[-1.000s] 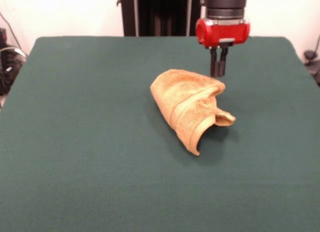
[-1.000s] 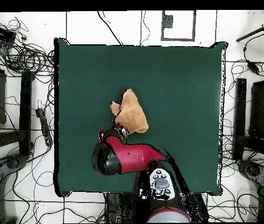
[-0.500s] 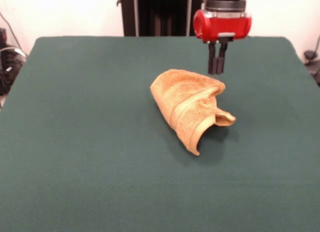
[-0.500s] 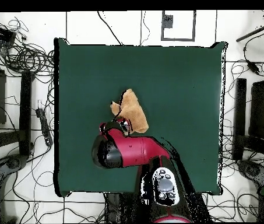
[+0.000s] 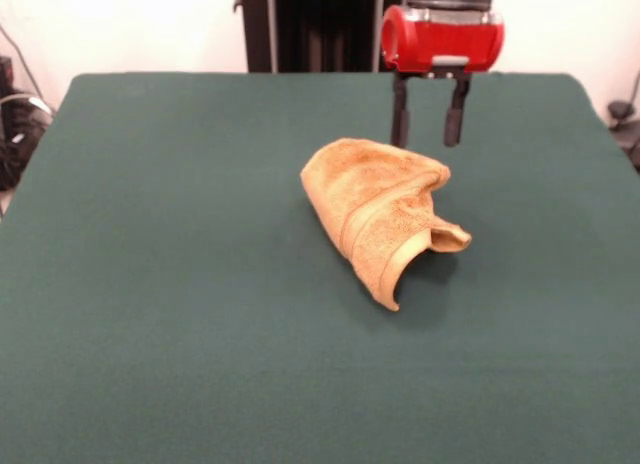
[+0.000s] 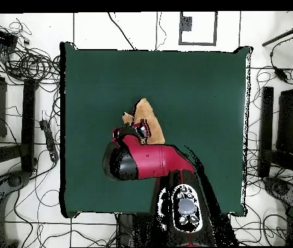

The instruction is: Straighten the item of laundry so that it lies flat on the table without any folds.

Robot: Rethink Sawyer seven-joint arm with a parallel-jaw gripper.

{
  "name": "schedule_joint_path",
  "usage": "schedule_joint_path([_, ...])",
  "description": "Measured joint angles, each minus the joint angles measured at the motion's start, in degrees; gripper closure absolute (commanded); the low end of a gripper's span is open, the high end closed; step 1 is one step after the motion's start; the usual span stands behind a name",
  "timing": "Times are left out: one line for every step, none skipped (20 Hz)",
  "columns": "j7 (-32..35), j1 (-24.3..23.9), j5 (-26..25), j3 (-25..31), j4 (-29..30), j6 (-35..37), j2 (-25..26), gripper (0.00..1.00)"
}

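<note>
Towel [image 5: 378, 211] near tabletop [image 5: 180, 284] centre, slightly toward far edge, bunched in rumpled cone, pale band curling along raised fold. Underside and tag hidden; no readable writing. Gripper [image 5: 428, 139] released, fingers spread wide, hanging just above towel's far edge, not touching. Overhead view: red arm [image 6: 150, 165] covers part of towel [image 6: 150, 124]; gripper mostly hidden there.

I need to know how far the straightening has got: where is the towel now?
In the front view the towel lies bunched and folded just right of the table's middle, with the open tool hanging just above its far edge.
</note>
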Motion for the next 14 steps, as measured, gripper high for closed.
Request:
schedule_joint_path([0.00, 0.22, 0.00, -0.45, -0.43, 0.00, 0.02, 0.00])
schedule_joint_path([0.00, 0.35, 0.01, -0.70, -0.71, 0.00, 0.01, 0.00])
schedule_joint_path([0.00, 0.46, 0.00, -0.92, -0.99, 0.00, 0.01, 0.00])
schedule_joint_path([0.00, 0.59, 0.01, -1.12, -1.38, 0.06, 0.01, 0.00])
schedule_joint_path([0.00, 0.71, 0.01, -1.31, -1.93, 0.22, 0.01, 0.00])
schedule_joint_path([0.00, 0.73, 0.00, -1.34, -2.07, 0.27, 0.02, 0.00])
schedule_joint_path([0.00, 0.75, 0.00, -1.39, -2.23, 0.33, 0.02, 0.00])
schedule_joint_path([0.00, 0.76, 0.00, -1.43, -2.40, 0.40, 0.02, 0.00])
schedule_joint_path([0.00, 0.81, -0.01, -1.58, -2.69, 0.40, 0.02, 0.00])
schedule_joint_path([0.00, 0.83, 0.00, -1.68, -2.85, 0.40, 0.02, 0.00])
schedule_joint_path([0.00, 0.84, 0.00, -1.76, -2.95, 0.40, 0.02, 0.00])
schedule_joint_path([0.00, 0.85, 0.00, -1.95, -3.13, 0.40, 0.02, 0.00])
schedule_joint_path([0.00, 0.85, 0.00, -2.01, -3.19, 0.40, 0.03, 0.00])
schedule_joint_path([0.00, 0.84, 0.00, -2.15, -3.26, 0.40, 0.07, 0.00])
